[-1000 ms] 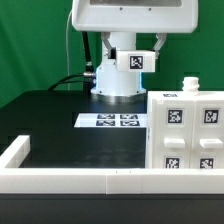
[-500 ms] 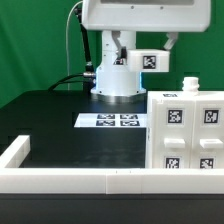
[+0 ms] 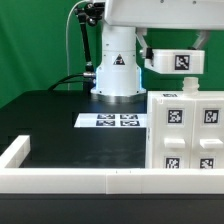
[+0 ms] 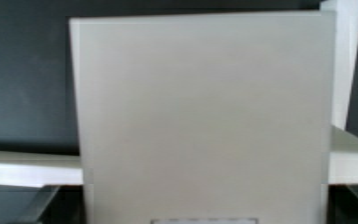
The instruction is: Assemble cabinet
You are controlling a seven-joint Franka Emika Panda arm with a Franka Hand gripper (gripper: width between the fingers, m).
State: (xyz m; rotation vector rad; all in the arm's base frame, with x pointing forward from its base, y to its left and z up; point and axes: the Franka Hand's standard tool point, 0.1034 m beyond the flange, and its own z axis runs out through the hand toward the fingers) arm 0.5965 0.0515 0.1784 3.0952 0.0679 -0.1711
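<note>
The cabinet (image 3: 188, 135) is the big white box with black-and-white tags, standing at the exterior view's right on the black table. A small white knob (image 3: 187, 84) sticks up from its top. My gripper (image 3: 176, 48) is shut on a white tagged block (image 3: 178, 61) and holds it in the air, just above the cabinet's top and apart from it. In the wrist view the block's plain white face (image 4: 197, 110) fills most of the picture. A dark finger (image 4: 23, 206) shows at each side of it, and the gripper (image 4: 194, 205) is closed on it.
The marker board (image 3: 112, 121) lies flat in front of the robot's white base (image 3: 117, 75). A low white border rail (image 3: 70, 181) runs along the table's front, with a corner piece at the exterior view's left (image 3: 14, 151). Black cables hang behind the base.
My gripper has carried the tagged block toward the exterior view's right, from in front of the robot's base to above the cabinet. The cabinet has not moved.
</note>
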